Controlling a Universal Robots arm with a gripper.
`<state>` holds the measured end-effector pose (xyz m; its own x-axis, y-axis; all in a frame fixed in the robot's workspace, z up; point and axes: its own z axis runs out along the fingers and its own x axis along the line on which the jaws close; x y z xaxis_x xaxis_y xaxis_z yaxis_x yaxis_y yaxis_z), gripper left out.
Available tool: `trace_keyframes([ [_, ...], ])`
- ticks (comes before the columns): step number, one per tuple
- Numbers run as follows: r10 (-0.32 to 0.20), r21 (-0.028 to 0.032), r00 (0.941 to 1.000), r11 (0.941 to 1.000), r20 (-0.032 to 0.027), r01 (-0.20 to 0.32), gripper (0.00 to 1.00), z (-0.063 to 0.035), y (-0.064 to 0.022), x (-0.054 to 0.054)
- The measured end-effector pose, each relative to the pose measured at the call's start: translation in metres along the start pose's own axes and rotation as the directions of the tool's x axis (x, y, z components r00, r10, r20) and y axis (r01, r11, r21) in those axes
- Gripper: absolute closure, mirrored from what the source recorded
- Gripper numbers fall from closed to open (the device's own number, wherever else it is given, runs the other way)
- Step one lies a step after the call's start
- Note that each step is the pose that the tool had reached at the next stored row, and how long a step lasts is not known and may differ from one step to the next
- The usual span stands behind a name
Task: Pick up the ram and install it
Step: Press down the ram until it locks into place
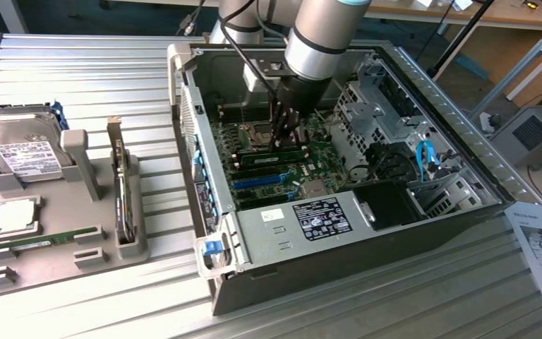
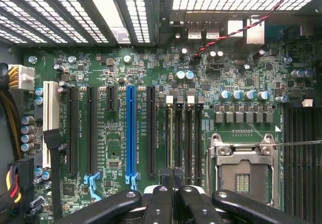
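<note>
My jaws (image 1: 285, 134) hang inside the open grey metal computer case (image 1: 440, 106), reaching down over the green motherboard (image 1: 323, 152). They are clenched: in the wrist view the two black fingertips (image 2: 166, 176) meet with no gap between them, right at the near end of a bank of long black memory slots (image 2: 182, 133) with white latches at their far ends. They pinch nothing.

A long, narrow green memory stick (image 1: 281, 152) with a dark row of chips lies seated across the motherboard directly below my jaws in the exterior view, just beside the square silver processor socket (image 2: 242, 171) with its metal frame. In the wrist view that socket sits close beside my fingertips, while a long blue expansion slot (image 2: 131, 131) and several black ones run parallel on the other side, farther from me.

Well apart from my jaws, toward the exterior view's left, a grey moulded parts tray (image 1: 82, 244) rests on the ribbed aluminium worktop (image 1: 82, 85). It carries a silver hard drive (image 1: 22, 145), a square silver processor chip (image 1: 15, 215), a second thin green stick (image 1: 50, 240) lying flat, and an expansion card (image 1: 118, 183) standing on edge.

A grey power supply (image 1: 323, 215) with a white label lies inside the case, near my jaws.
</note>
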<state>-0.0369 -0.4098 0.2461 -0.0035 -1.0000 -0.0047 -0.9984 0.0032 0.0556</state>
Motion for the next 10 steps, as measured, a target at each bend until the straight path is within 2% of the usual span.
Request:
trace_keyframes([
  [10,0.000,0.0000,1.0000,1.0000,0.0000,0.000,0.89,0.0031,-0.0002,0.0000],
])
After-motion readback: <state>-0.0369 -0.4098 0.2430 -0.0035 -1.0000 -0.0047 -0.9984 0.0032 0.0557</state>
